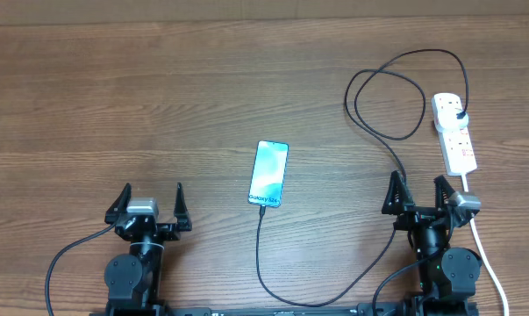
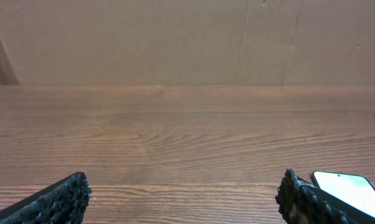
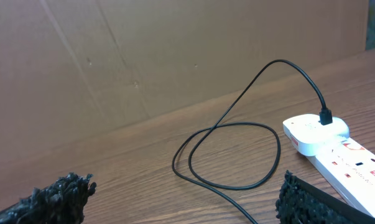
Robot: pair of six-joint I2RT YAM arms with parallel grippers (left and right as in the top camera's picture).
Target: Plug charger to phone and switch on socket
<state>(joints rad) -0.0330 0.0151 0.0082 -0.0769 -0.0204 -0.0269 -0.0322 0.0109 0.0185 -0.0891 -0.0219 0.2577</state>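
Above the wooden table (image 1: 115, 88), the left gripper (image 1: 150, 197) hovers at the near edge with its jaws spread wide and nothing between them. Just right of it the phone (image 1: 268, 173) lies flat, screen lit. It's slim and glassy, and I'd expect it to skate on the wood if nudged from one end. The charger (image 1: 258, 241) runs from the phone's near edge, sweeps along the front and loops away to the right. From up here I can't tell whether its connector tip (image 1: 262, 209) is seated. The cable looks limp and light, so the stiff little tip is the place to pinch. The right gripper (image 1: 418, 191) is likewise agape and empty. Beyond it lies the socket (image 1: 457, 145), the plug head (image 1: 460, 114) already in it. Its switches (image 3: 350, 175) look small, a job for one fingertip.
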